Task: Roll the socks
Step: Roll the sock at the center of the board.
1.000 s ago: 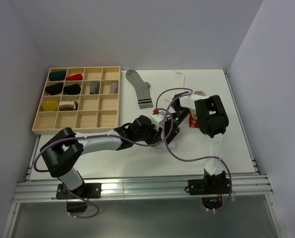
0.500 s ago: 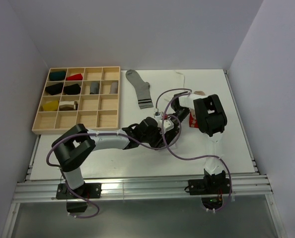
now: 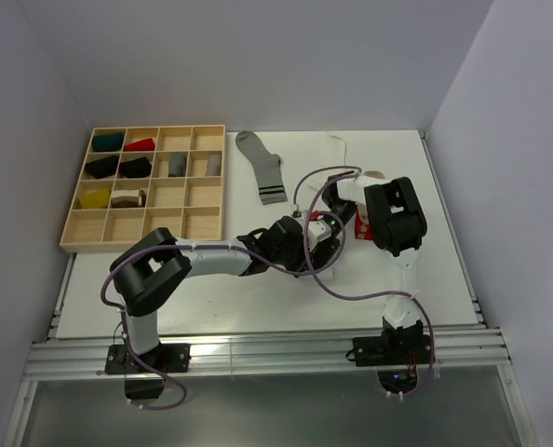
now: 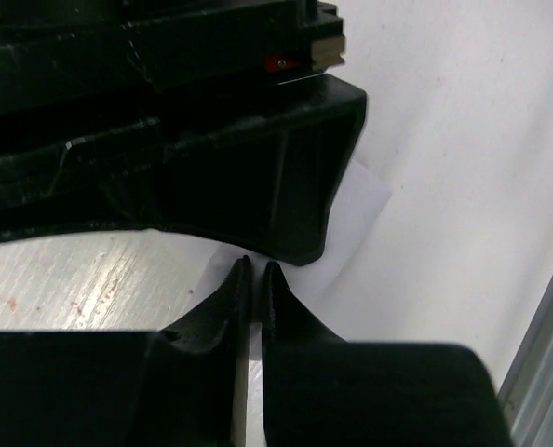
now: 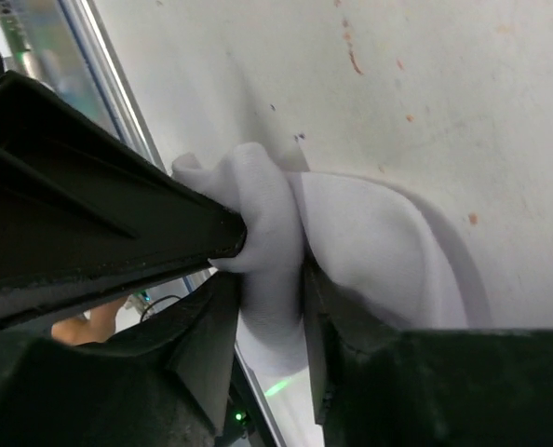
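My right gripper is shut on a bunched fold of a white sock and holds it just above the table. In the top view it sits mid-table, right of centre. My left gripper has its jaws together with nothing seen between them, its tips right against the black body of the right gripper. In the top view it lies just left of the right one. A beige sock with a red-and-white end is mostly hidden under the right arm. A grey-white sock with dark stripes lies flat further back.
A wooden compartment tray at the left holds several rolled socks. Another pale sock lies at the back edge. The two arms cross close together over the middle of the white table.
My left arm has swung right and forward, bringing its gripper up against the right gripper. The right arm has barely moved and keeps its hold on the white sock.
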Available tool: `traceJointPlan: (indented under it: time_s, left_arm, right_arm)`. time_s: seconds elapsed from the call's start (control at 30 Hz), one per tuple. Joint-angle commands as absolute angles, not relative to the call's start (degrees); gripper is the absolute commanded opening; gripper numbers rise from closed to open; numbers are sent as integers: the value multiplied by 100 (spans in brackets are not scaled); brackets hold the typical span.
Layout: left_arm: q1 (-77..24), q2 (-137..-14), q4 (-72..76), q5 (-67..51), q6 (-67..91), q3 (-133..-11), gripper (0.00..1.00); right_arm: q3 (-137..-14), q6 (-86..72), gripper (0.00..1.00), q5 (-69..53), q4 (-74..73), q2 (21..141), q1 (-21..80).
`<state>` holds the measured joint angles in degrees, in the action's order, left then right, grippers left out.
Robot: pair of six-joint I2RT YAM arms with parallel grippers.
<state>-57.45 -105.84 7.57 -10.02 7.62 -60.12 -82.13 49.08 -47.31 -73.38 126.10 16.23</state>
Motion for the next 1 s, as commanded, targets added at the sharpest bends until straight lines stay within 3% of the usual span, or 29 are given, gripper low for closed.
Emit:
traceJointPlan:
  time_s: [0.0, 0.97]
  left_arm:
    - [-5783, -10959, 388, -1239, 1071, -6319, 0]
    - [-5792, -11223, 193, -1002, 1775, -6232, 0]
  right_arm:
    - [-8104, 4878, 42, -4236, -6416, 12349, 1635]
    - [-7058, 4307, 55, -4052, -5124, 10644, 1231]
